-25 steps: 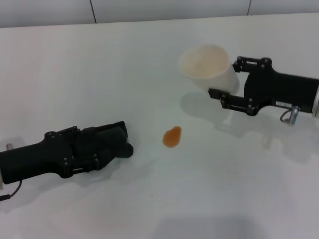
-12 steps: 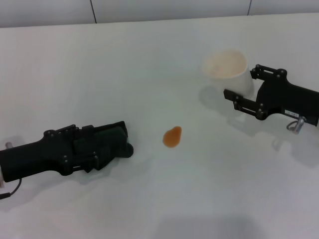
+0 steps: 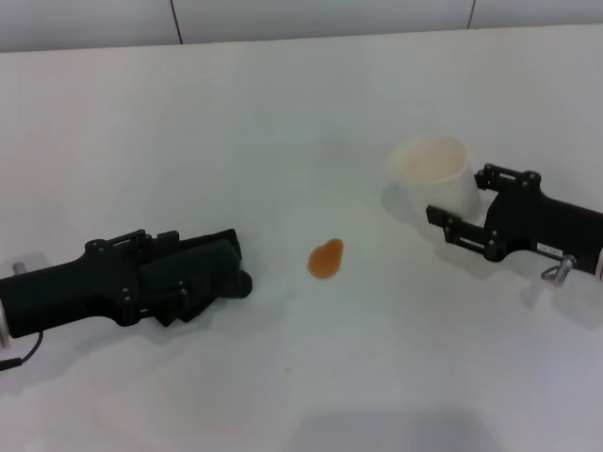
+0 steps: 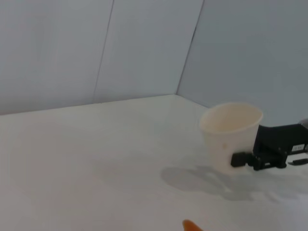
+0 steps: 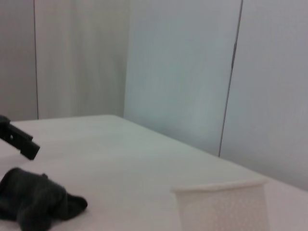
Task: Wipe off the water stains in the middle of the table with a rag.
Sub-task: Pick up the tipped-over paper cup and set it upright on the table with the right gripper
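The water stain [image 3: 326,258], a small orange-amber blob, lies on the white table [image 3: 283,122] near the middle; it also shows at the edge of the left wrist view [image 4: 191,225]. My left gripper [image 3: 226,264] rests low on the table left of the stain, shut on the dark rag [image 3: 200,271]. The rag also shows in the right wrist view [image 5: 33,199]. My right gripper [image 3: 458,196] is at the right, with its jaws on either side of the white cup [image 3: 431,171], which is still held just above the table.
The cup [image 4: 231,134] and the right gripper [image 4: 269,150] show in the left wrist view; the cup's rim [image 5: 221,192] shows in the right wrist view. Grey wall panels [image 3: 320,17] run behind the table's far edge.
My right gripper has carried the cup to the right and down, towards the table. The left gripper with the rag has barely moved.
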You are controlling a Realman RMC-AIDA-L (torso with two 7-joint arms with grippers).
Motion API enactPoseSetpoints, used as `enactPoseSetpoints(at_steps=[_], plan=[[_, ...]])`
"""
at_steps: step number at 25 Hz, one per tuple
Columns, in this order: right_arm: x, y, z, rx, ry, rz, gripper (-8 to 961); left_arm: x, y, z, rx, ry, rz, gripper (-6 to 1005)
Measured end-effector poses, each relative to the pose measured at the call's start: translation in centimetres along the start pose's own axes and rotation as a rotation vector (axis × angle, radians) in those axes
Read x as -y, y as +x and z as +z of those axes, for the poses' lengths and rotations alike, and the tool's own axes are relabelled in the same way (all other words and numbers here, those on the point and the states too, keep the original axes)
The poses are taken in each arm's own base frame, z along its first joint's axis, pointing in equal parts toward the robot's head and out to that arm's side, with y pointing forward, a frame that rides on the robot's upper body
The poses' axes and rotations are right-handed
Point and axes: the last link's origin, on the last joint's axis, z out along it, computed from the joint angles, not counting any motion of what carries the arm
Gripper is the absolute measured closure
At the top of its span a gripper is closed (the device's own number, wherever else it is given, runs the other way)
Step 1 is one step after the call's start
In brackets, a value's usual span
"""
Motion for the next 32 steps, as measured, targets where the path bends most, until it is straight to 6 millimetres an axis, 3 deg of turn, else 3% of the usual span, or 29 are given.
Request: enactPoseSetpoints(at_steps=[9,32], plan=[[-0.7,1.5,0.5,-0.088,-0.013,-0.01,354,0.1,0.1,0.0,0.001,0.002,0.002,237],[-0.8,1.7,0.0,-0.094,-0.012,-0.009,364,0.1,0.0,-0.1,0.001,0.004,0.002,243]])
